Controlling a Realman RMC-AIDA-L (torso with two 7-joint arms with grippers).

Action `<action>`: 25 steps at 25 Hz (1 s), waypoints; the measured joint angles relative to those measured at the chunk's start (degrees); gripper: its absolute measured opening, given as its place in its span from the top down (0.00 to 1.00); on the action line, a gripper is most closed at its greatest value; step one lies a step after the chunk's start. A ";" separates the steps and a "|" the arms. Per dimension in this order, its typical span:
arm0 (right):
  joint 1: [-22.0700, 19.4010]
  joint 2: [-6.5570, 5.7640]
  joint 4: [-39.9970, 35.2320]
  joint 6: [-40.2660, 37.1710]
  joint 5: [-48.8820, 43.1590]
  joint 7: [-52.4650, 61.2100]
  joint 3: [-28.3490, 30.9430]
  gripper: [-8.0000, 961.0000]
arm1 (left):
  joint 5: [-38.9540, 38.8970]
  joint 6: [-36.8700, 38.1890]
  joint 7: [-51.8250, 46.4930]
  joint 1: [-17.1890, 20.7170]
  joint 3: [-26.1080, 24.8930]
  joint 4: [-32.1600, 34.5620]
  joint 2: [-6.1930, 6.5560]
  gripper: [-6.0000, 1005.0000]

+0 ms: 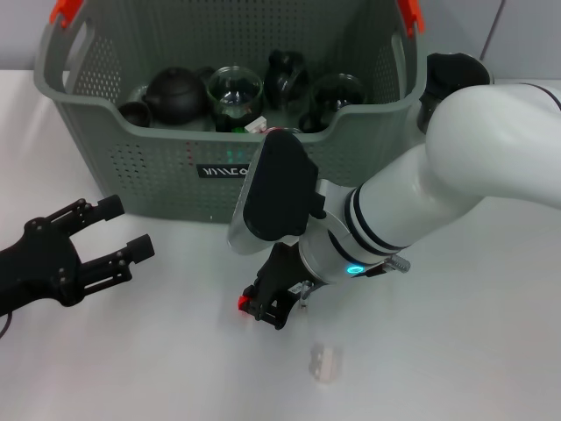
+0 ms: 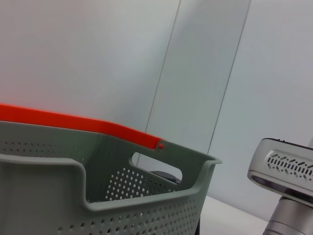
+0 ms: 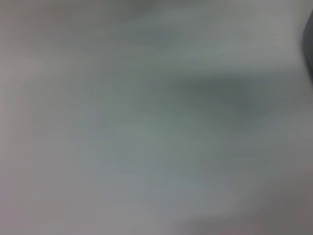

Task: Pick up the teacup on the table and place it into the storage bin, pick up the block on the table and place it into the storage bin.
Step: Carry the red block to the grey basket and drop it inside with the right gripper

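My right gripper (image 1: 267,309) is low on the table, fingers on a red block (image 1: 243,303); grip unclear. The left gripper (image 1: 123,230) waits wide open.

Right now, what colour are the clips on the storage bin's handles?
Orange-red clips on the grey perforated storage bin; head view shows them best.

The right tool (image 1: 267,307) mostly covers a red block (image 1: 243,303) beneath it. The right wrist view is all blur. The storage bin (image 1: 158,167) is cut off at the top edge.
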 joint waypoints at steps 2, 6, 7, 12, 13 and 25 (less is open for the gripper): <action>0.00 -0.02 0.02 0.02 0.02 0.36 0.00 0.85 | 0.00 0.00 0.00 0.00 0.01 0.00 0.00 0.18; -0.01 -0.14 0.04 -0.21 0.33 0.45 0.11 0.87 | 0.00 0.00 0.00 0.04 0.03 0.00 0.00 0.18; -0.01 -0.18 0.04 -0.30 0.45 0.46 0.11 0.87 | 0.00 0.00 0.00 0.07 0.03 0.00 0.00 0.18; -0.25 -0.40 -0.15 -0.83 0.81 0.56 0.33 0.87 | -0.01 0.04 0.00 0.19 -0.02 0.00 0.00 0.18; -0.42 -0.51 -0.45 -1.32 0.88 0.60 0.53 0.87 | 0.00 0.10 0.00 0.28 -0.08 0.00 0.00 0.18; -7.94 -1.69 -21.93 -31.39 -10.18 7.49 33.28 0.87 | -0.01 0.07 0.00 0.44 -0.15 -0.01 0.08 0.18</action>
